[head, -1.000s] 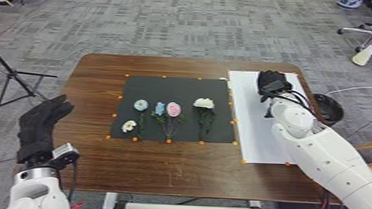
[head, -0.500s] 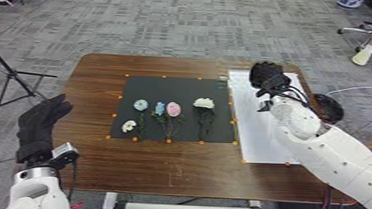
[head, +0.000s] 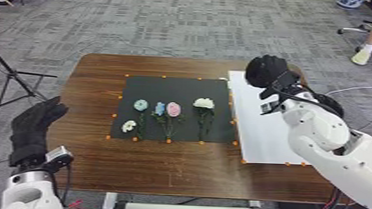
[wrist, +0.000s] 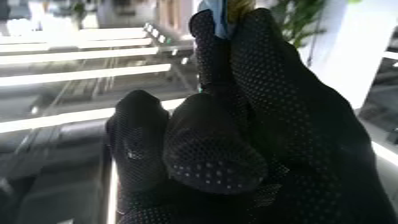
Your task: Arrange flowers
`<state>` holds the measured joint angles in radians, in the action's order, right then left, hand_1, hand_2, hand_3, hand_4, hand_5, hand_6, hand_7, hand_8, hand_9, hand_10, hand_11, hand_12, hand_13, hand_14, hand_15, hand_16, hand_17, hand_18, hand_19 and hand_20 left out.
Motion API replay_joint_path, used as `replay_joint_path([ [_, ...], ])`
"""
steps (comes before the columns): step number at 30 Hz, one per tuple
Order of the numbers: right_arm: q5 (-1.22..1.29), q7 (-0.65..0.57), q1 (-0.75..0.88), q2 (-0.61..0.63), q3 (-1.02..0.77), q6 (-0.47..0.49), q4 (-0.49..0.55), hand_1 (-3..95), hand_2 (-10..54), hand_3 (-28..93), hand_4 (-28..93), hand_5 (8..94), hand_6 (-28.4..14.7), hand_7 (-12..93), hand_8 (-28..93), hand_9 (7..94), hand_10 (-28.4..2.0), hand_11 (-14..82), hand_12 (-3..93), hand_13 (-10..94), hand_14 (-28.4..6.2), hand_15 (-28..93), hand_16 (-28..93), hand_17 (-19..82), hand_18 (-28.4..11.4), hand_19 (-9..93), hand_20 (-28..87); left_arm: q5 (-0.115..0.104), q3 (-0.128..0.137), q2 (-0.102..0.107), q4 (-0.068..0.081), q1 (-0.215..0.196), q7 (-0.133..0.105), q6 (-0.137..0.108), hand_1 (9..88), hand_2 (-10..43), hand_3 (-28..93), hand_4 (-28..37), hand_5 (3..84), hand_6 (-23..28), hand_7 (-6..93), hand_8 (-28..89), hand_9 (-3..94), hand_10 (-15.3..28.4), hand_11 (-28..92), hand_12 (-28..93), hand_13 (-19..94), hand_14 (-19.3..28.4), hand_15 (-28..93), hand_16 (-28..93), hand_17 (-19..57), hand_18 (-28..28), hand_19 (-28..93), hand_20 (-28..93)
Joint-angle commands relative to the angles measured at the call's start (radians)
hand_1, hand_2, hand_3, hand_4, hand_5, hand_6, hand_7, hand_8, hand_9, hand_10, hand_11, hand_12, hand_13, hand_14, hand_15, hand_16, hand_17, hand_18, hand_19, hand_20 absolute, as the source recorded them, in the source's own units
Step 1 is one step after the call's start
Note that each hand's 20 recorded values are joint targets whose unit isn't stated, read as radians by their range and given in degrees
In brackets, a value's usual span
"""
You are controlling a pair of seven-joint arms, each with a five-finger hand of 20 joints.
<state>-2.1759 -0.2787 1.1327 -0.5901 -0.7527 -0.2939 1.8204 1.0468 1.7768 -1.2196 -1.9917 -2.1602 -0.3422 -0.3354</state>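
Note:
In the head view, my right hand (head: 268, 70) is over the upper part of the white sheet, fingers closed. My left hand (head: 35, 122) hovers by the table's left edge. On the dark mat (head: 170, 85) are a pale blue-green flower (head: 141, 105), a blue flower (head: 160, 109), a pink flower (head: 174, 109), a white flower (head: 204, 102) and a smaller white bloom (head: 129, 125). In the right wrist view, the right hand (wrist: 293, 115) has two fingers extended and the others bent; a bluish, tan thing pinched between the fingertips is unclear.
The long white sheet (head: 264, 140) lies right of the mat on the brown table (head: 163, 166). Orange markers line both. A dark round container (head: 333, 103) sits beyond the right edge, partly behind the right arm. A black tripod (head: 13, 76) stands off the left side.
My right hand has risen away from the sheet and shifted slightly toward the far side, its arm swinging with it. My left hand has drifted a little to the left. The flowers have stayed put.

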Motion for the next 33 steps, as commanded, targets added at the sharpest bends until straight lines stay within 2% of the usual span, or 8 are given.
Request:
replay_joint_path([
  [1, 0.02, 0.029, 0.083, 0.012, 0.061, 0.03, 0.054, 65.4, -9.5, 57, -16, 79.7, 0.9, 21, 6, 89.0, -8.4, 6.0, 35.1, 92, 0.8, 65, 34, 61, -16.3, 93, 60, 0.005, -0.018, 0.011, 0.0, 0.022, 0.015, -0.004, 27.4, 9.6, 67, -28.3, 53.9, 3.5, 17.5, -7, 53.9, 15.1, 25, 13, 45, 19.0, 25, 0, 11.4, 12.9, 16, 22],
  [10, 0.059, 0.011, 0.091, -0.03, 0.073, 0.029, 0.048, 65.4, -9.5, 56, -16, 79.6, 1.0, 21, 6, 89.0, -8.5, 5.9, 35.0, 92, 0.8, 65, 34, 61, -16.3, 93, 60, 0.006, -0.023, 0.014, 0.003, 0.027, 0.023, -0.002, 27.4, 9.7, 67, -28.3, 53.9, 3.4, 17.6, -7, 53.9, 15.1, 25, 13, 45, 19.0, 25, 0, 11.1, 12.8, 15, 22],
  [22, 0.085, 0.008, 0.008, -0.129, 0.185, 0.049, -0.023, 64.6, -9.5, 56, -15, 79.3, 1.7, 21, 6, 88.9, -9.9, 4.9, 33.7, 92, 0.5, 64, 34, 61, -16.5, 93, 60, 0.004, -0.026, 0.005, 0.004, 0.027, 0.018, 0.005, 27.4, 9.7, 67, -28.3, 53.8, 3.4, 17.6, -7, 53.9, 15.2, 25, 13, 45, 19.1, 25, 0, 10.6, 12.8, 15, 21],
  [31, 0.059, 0.006, 0.002, -0.139, 0.192, 0.027, -0.035, 64.4, -9.5, 56, -15, 79.5, 1.9, 21, 5, 88.8, -10.2, 4.5, 32.7, 92, 0.3, 64, 34, 60, -16.8, 93, 60, 0.004, -0.027, 0.002, 0.003, 0.027, 0.018, 0.0, 27.3, 9.8, 67, -28.3, 53.9, 3.4, 17.4, -7, 53.9, 15.2, 25, 13, 44, 19.1, 25, 0, 10.4, 12.9, 15, 21],
  [33, 0.064, 0.007, 0.008, -0.133, 0.185, 0.054, -0.025, 64.0, -9.5, 56, -15, 79.3, 1.8, 21, 5, 88.4, -9.9, 4.5, 32.9, 92, 0.3, 64, 34, 60, -16.8, 93, 60, 0.003, -0.027, 0.003, 0.003, 0.028, 0.02, 0.0, 27.2, 9.8, 67, -28.3, 53.9, 3.4, 17.5, -7, 53.8, 15.2, 25, 13, 44, 19.1, 25, 0, 10.3, 12.9, 15, 21],
])
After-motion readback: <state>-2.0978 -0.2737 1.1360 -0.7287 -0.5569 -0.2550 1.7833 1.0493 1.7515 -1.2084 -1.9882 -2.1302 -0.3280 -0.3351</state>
